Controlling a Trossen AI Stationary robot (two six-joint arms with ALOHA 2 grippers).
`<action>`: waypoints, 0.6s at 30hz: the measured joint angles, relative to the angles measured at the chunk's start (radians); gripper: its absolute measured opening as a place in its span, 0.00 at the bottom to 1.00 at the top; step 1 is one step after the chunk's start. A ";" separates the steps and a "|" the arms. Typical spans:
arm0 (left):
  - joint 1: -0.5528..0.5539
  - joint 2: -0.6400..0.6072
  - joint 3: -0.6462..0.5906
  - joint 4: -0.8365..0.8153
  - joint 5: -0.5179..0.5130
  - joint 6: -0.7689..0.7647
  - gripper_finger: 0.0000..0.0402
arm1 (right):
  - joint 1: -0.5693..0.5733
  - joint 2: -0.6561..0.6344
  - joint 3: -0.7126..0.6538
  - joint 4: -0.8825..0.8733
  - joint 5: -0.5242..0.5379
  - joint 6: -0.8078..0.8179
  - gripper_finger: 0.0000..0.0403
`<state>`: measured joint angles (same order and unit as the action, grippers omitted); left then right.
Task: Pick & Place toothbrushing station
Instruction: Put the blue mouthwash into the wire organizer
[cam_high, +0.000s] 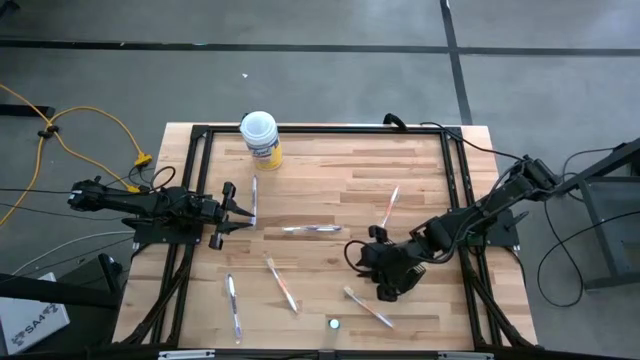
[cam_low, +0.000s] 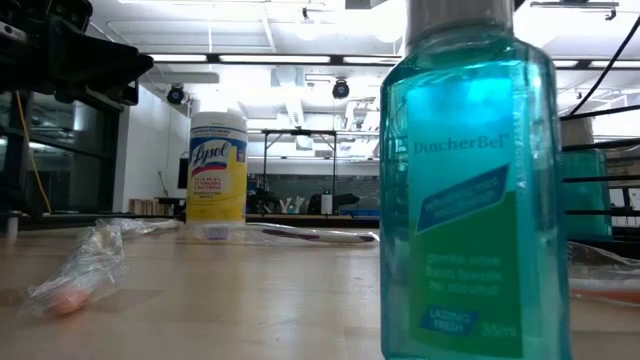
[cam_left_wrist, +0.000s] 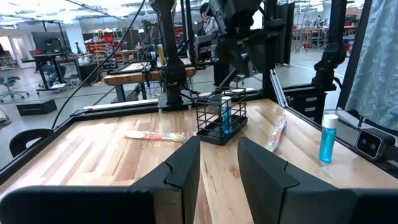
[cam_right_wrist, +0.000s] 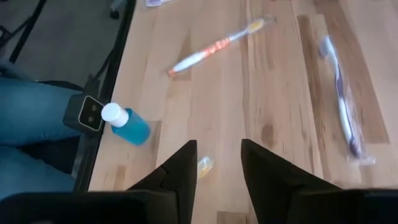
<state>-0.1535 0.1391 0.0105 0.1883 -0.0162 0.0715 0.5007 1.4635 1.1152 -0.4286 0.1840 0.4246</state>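
The toothbrushing station (cam_left_wrist: 222, 117) is a small black wire holder. It stands on its base on the wooden table with something blue inside. My right gripper (cam_right_wrist: 217, 165) hangs over the table beside the station, tipped down toward the table's left side, open with nothing between its fingers. In the high view my right gripper (cam_high: 385, 285) and arm cover most of the station. My left gripper (cam_left_wrist: 217, 168) waits level at the table's left side (cam_high: 235, 210), open and facing the station from a distance.
Several wrapped toothbrushes lie scattered, among them one (cam_high: 312, 229) at mid-table, one (cam_high: 390, 205) farther right and one (cam_high: 368, 307) near the front. A yellow-labelled canister (cam_high: 260, 138) stands at the far left. A small blue bottle (cam_high: 334, 323) stands at the near edge.
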 joint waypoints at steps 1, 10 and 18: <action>0.000 0.000 0.000 0.000 0.000 0.000 0.26 | 0.000 0.000 0.000 0.003 0.000 -0.008 0.29; 0.000 0.000 0.000 0.000 0.000 0.000 0.26 | -0.031 0.024 0.000 0.087 -0.066 -0.076 0.29; 0.000 0.000 0.000 0.000 0.000 0.000 0.26 | -0.056 0.168 0.165 -0.007 -0.136 -0.207 0.29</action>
<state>-0.1534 0.1394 0.0105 0.1886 -0.0162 0.0715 0.4451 1.6315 1.2804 -0.4355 0.0476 0.2179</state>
